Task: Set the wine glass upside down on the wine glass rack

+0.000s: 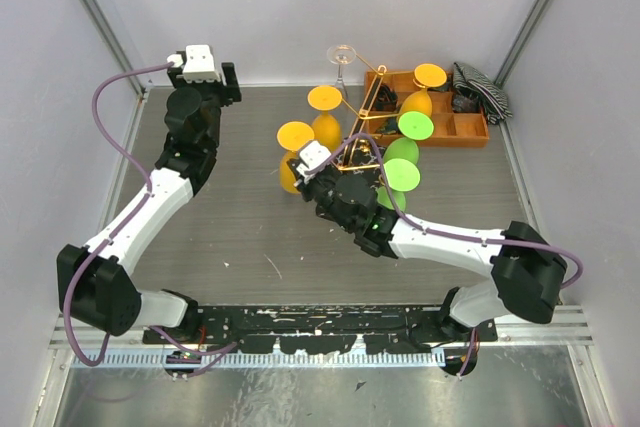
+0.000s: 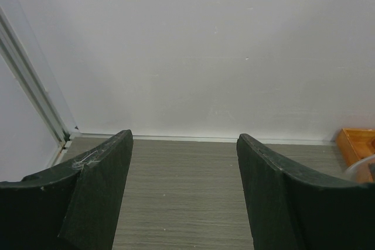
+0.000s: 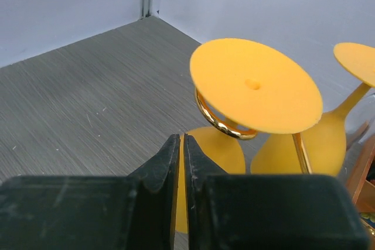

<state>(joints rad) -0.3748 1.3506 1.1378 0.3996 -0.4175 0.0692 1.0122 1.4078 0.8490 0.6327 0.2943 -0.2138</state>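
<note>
Since orange plastic wine glass (image 3: 256,86) hangs foot-up on gold wire rack (image 3: 220,122), right hand (image 3: 180,144) at 6 o'clock is closed, empty; left hand (image 2: 184,144) open.

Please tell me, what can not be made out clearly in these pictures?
Base of the wine glass rack: top view, mostly covered by the right arm and hanging glasses.
Right pincer: top view, its tips hidden under its own wrist; contact with the yellow glass unclear.
Orange tray: left wrist view, cut by the right edge; top view, contents too small.
Clear glass: left wrist view, only a blurred sliver at the edge.
</note>
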